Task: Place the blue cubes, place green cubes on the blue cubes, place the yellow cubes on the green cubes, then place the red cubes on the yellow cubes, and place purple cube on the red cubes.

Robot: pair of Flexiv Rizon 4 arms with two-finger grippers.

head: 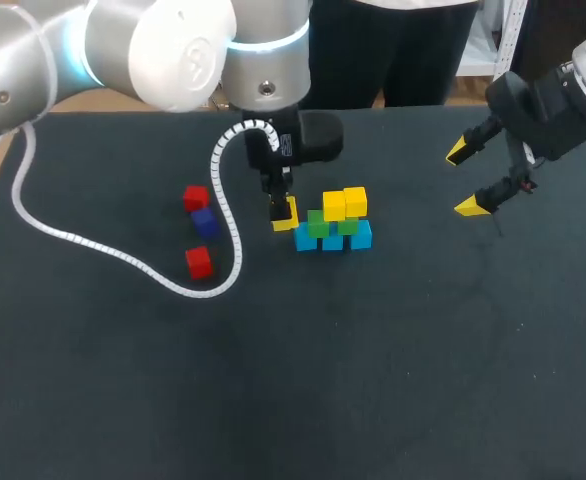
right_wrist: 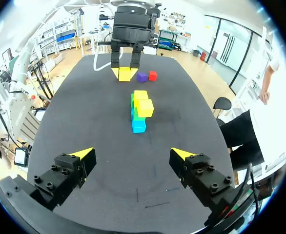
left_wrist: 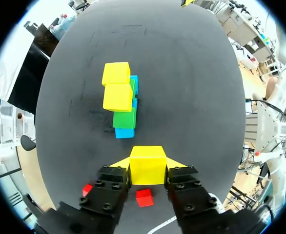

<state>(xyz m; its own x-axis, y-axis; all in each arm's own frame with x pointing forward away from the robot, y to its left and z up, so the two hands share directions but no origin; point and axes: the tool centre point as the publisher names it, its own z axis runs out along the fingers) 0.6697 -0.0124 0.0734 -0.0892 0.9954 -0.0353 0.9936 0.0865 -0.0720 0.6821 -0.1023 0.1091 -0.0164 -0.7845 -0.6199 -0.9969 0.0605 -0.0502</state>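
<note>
In the head view a stack stands mid-table: blue cubes (head: 333,240) at the base, green cubes (head: 319,224) on them and two yellow cubes (head: 345,203) on top. Just left of the stack, my left gripper (head: 284,214) is shut on a third yellow cube (left_wrist: 148,165), and the stack (left_wrist: 121,100) lies ahead of its fingers. Two red cubes (head: 195,198) (head: 199,262) and a purple cube (head: 205,221) lie on the table to the left. My right gripper (head: 463,180) hangs open and empty at the far right, and from there the stack (right_wrist: 140,109) is seen well ahead of it.
The left arm's white coiled cable (head: 123,258) trails over the black table (head: 393,380) around the loose cubes. A person stands behind the far edge without touching the table.
</note>
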